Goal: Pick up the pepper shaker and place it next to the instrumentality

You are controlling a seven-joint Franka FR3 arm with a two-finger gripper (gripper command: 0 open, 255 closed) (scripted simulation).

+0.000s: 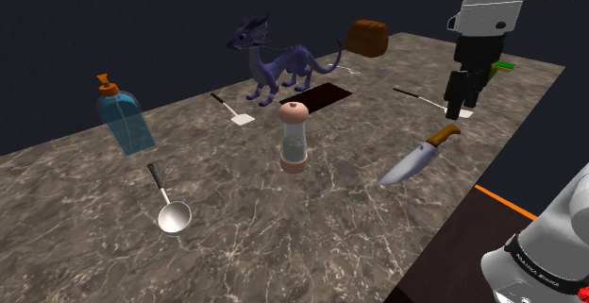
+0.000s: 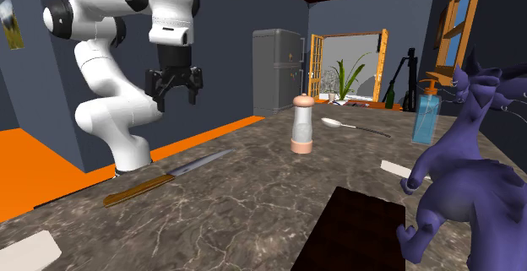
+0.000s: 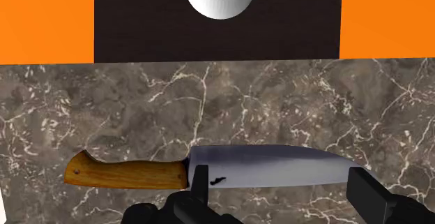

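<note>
Shoulder view shows the gripper [image 1: 459,108] empty with fingers spread, hanging above the knife [image 1: 420,158], while the pepper shaker [image 1: 294,138] stands upright, long axis vertical, well apart toward this view's left.

Purple dragon [image 1: 279,65], blue soap bottle [image 1: 126,118], dark mat [image 1: 322,95] on marbled counter [image 1: 283,230]

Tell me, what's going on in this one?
A white arm is working over a marbled counter. Its claw hangs open and empty above a wooden-handled knife lying near the counter's edge. The pepper shaker it is meant to pick up stands upright mid-counter, well apart from the claw. Nothing is grasped yet.
</note>
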